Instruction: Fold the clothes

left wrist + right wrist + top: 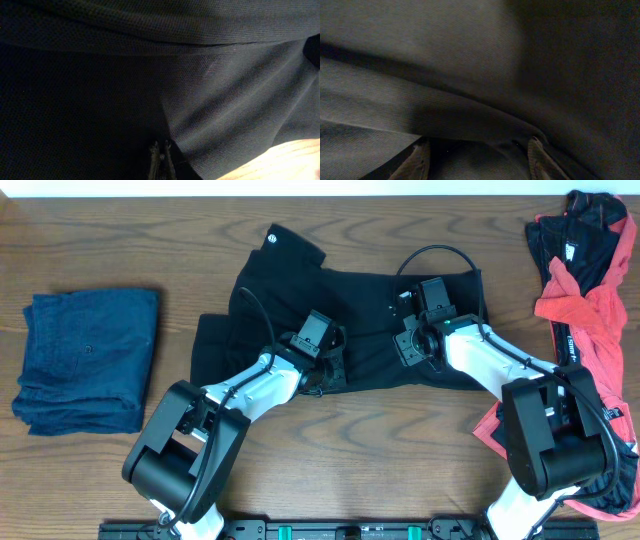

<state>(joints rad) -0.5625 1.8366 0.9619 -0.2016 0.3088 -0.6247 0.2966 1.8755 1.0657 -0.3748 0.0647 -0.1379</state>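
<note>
Pants [370, 305], black, lie spread mid-frame on the counter [400, 470]. The left claw [160, 161] looks pinched shut on their cloth. The right claw [477, 160] stands half open astride a fold, gripping nothing. One-sided pulling could bunch the fabric.

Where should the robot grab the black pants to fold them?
Probably the loose end of the black pants nearest the folded blue cloth, coming in from the robot's left: that edge lies flat on bare table, so jaws can slide under.
</note>
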